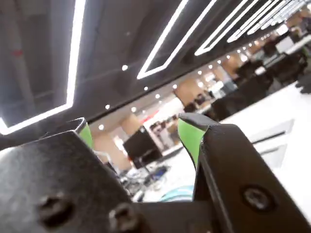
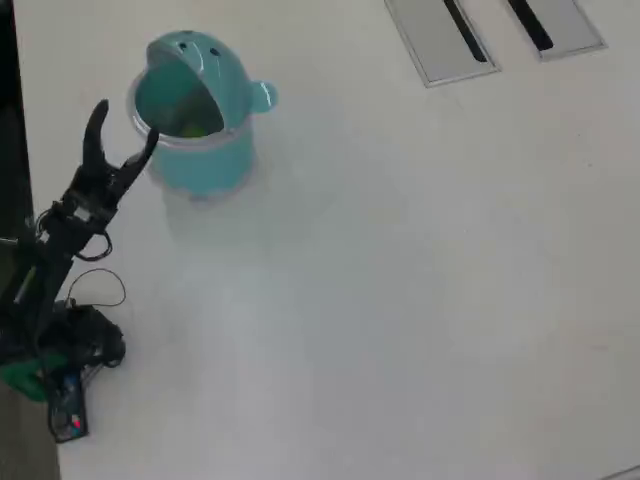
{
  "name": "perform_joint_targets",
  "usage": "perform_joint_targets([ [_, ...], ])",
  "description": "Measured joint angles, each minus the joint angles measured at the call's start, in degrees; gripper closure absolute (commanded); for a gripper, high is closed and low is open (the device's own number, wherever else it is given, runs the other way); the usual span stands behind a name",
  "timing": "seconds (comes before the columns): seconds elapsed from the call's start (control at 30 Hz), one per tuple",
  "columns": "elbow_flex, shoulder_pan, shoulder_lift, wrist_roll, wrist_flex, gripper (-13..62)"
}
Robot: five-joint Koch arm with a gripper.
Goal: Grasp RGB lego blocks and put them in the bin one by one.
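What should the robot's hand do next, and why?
Probably pull back from the bin toward its resting place: the hand is open and empty beside the rim, a yellow-green block lies inside, and no blocks show on the table.

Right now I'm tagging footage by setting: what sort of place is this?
Likely an open-plan office: long linear ceiling lights, dark desk monitors in the background, and a wide white table with grey cable-port covers.
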Motion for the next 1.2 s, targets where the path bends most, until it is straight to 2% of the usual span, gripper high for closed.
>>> perform_joint_targets([
  [0.5,6.68,19.51,3.16,32.87,-0.35,16.3],
  [0.93,9.84,26.28,3.25,39.81,-0.35,15.0],
  [1.2,24.96,35.6,3.16,44.3,-15.12,15.5],
])
